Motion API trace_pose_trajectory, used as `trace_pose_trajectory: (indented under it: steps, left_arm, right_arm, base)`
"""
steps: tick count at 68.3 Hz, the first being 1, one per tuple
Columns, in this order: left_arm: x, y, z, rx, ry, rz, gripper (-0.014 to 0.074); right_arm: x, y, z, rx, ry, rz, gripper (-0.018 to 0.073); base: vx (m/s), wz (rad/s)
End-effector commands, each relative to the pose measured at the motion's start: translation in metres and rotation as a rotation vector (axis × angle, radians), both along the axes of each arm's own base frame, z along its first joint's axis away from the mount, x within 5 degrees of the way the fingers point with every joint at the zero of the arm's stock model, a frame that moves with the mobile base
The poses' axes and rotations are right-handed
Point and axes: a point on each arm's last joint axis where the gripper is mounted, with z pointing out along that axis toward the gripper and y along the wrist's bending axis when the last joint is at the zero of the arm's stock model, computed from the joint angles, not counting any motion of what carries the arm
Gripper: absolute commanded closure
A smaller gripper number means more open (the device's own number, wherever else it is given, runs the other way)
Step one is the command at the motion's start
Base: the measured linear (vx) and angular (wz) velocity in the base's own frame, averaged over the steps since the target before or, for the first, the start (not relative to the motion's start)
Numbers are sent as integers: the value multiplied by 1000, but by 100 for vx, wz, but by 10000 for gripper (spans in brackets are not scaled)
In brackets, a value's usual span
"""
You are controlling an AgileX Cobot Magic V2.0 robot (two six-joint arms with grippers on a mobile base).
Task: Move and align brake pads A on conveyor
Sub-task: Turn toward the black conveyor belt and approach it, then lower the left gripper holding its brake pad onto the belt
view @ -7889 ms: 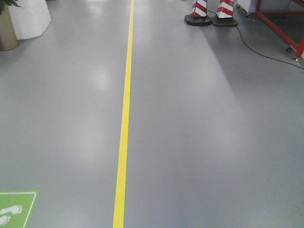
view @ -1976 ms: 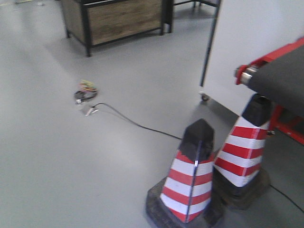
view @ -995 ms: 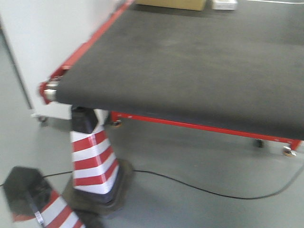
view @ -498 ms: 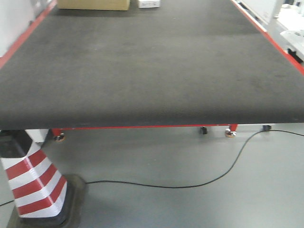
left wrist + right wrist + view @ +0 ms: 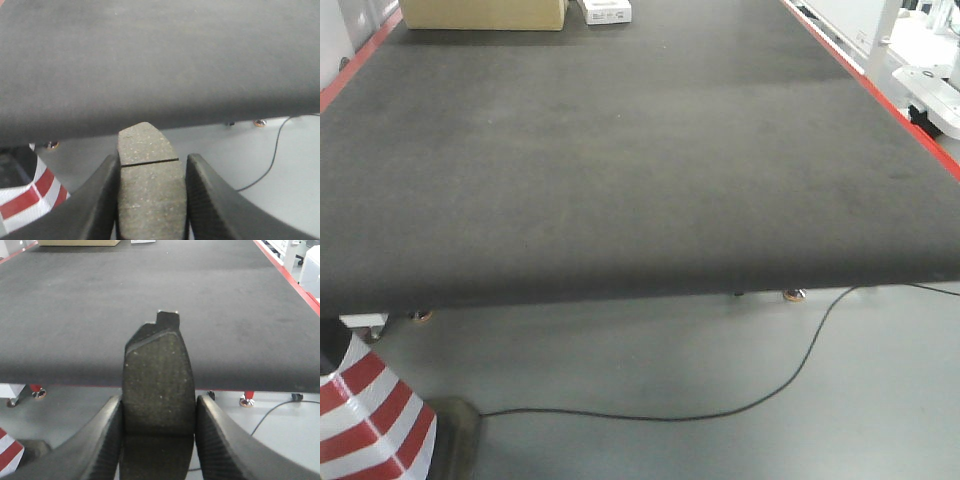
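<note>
As far as I can see, nothing is laid down yet: the conveyor [image 5: 620, 150] shows no pads on its dark surface in any view. My left tool [image 5: 152, 159] is clamped on a brake pad [image 5: 150, 195], whose groove runs across its face. My right tool [image 5: 160, 400] is clamped on a second pad [image 5: 157, 375], its end tab pointing toward the belt. Both pads hang short of the conveyor's near edge, over the floor. I judge this to be the approach, with all the placing and aligning left to do. I can't find the other pads of the set in these views.

There is plenty of room ahead, since the near and middle belt are open. A cardboard box [image 5: 483, 13] and a small white box [image 5: 607, 10] sit at the far end, well apart from where I'd set down. The red strip [image 5: 880, 95] marks the right edge, with a white machine [image 5: 935, 90] just beyond it. Below the near edge, a striped cone [image 5: 365, 420] stands to the left and a cable [image 5: 760, 395] trails across the floor, so I'd mind the base there.
</note>
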Motion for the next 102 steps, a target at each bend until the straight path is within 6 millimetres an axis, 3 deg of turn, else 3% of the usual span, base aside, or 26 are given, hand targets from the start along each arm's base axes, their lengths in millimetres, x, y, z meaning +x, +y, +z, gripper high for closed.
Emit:
trace_pose_trajectory:
  steps: [1,102]
  left_arm:
    - [4,-1,17,-23,-110,-2,603]
    - [4,-1,17,-23,-109,-2,603]
  right_arm:
    - [1,1,19,8,-122,12,569]
    - [1,1,19,8,-122,12,569]
  base:
    - [28,4]
    - [31,3]
